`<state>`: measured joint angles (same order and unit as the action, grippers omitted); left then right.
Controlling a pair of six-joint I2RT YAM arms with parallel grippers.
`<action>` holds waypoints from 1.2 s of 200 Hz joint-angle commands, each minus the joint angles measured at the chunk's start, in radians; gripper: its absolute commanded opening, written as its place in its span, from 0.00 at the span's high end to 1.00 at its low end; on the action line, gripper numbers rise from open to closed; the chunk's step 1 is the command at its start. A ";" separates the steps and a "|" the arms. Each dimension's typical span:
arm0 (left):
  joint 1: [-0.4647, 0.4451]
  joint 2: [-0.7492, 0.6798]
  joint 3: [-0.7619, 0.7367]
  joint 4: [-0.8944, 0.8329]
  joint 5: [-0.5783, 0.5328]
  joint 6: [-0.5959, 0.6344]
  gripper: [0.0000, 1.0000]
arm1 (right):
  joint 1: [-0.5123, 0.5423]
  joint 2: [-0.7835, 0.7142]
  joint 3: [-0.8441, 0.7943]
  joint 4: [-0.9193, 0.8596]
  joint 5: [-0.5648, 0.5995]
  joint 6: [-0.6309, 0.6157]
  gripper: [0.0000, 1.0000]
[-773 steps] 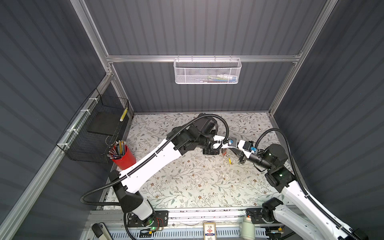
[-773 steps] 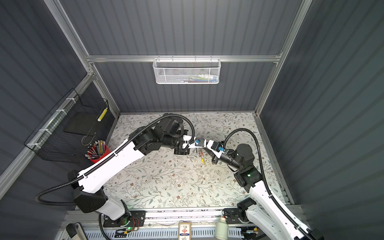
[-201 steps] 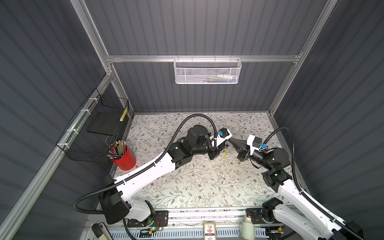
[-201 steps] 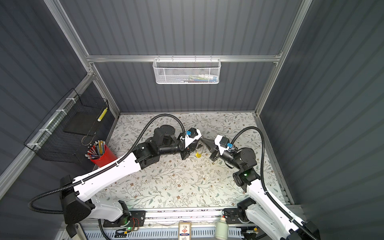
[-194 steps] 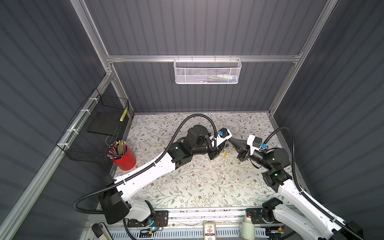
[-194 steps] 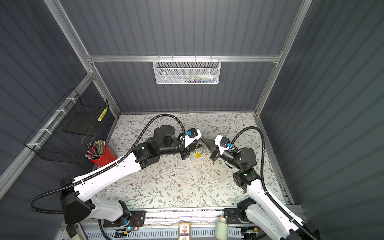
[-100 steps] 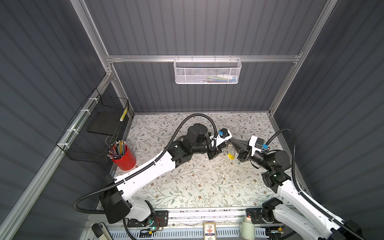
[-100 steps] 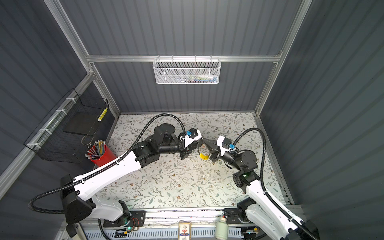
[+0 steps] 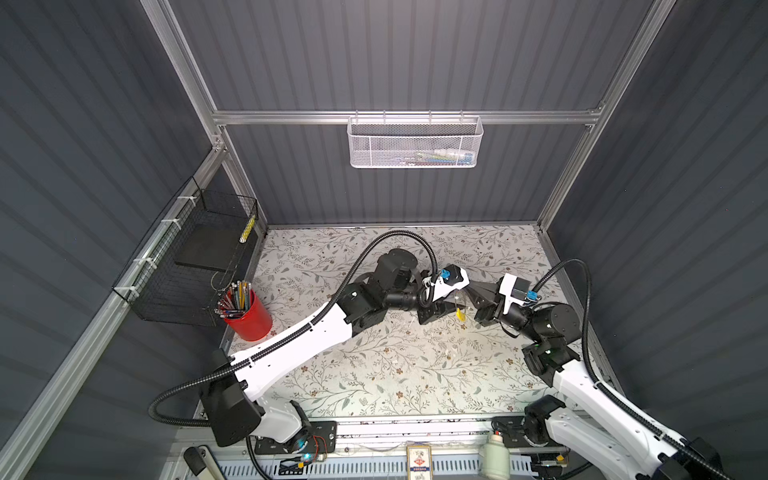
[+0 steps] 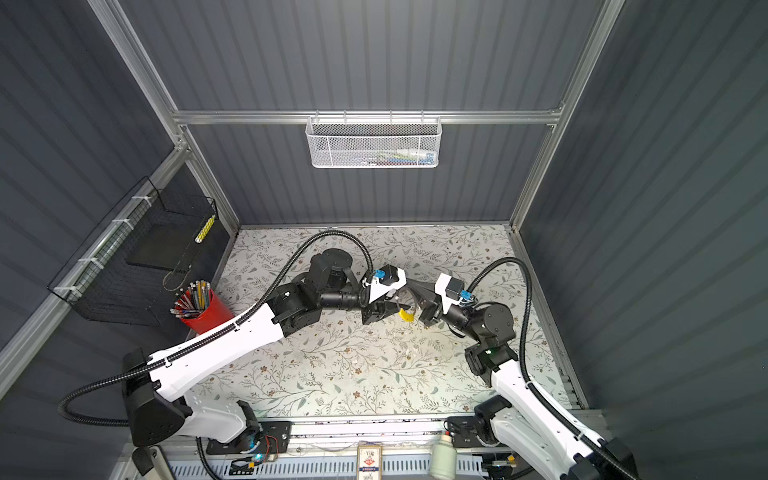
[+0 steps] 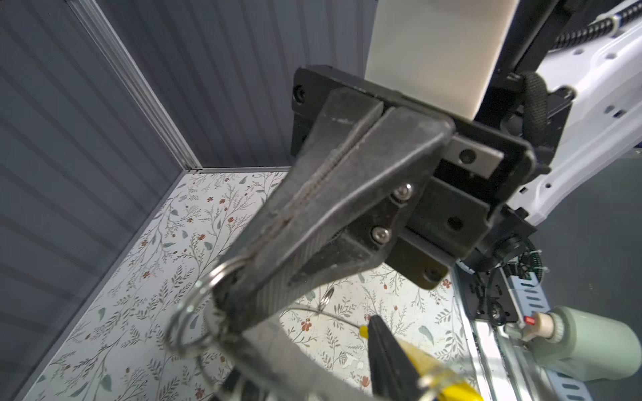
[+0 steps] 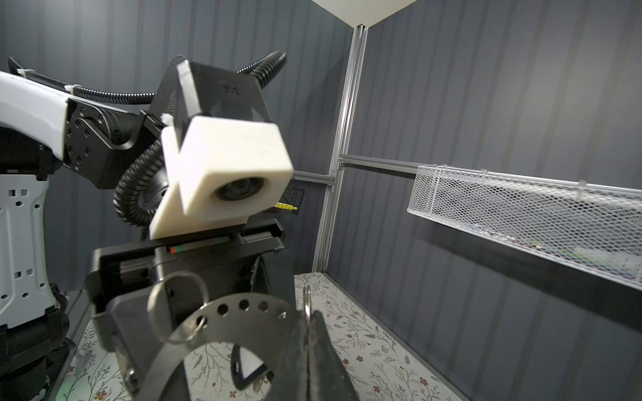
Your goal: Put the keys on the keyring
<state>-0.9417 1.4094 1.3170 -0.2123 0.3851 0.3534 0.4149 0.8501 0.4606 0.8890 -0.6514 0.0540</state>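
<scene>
Keyring (image 10: 406,316) — hung aloft between the arms; right gripper (image 11: 227,291) pinched a small ring (image 11: 208,279); left gripper (image 10: 388,311) stood spread; black-framed key (image 12: 249,362) dangled near it; orange key unseen — threading judged unfinished.

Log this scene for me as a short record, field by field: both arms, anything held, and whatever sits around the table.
left end effector: open, near the middle, facing the right one
right end effector: shut on a small metal ring
keyring: yellow part showing between the two end effectors
red cup: pencils inside, at left edge of table
white mesh basket: on back wall
black wire basket: on left wall
</scene>
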 commanded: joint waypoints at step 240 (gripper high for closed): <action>0.111 -0.054 0.046 -0.026 0.234 0.167 0.69 | -0.001 0.055 0.045 0.092 -0.193 0.057 1.00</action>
<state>-0.8303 1.3445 1.3399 -0.2470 0.5751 0.5137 0.4149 0.9100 0.4706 0.9642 -0.8196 0.0978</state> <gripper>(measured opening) 0.311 0.047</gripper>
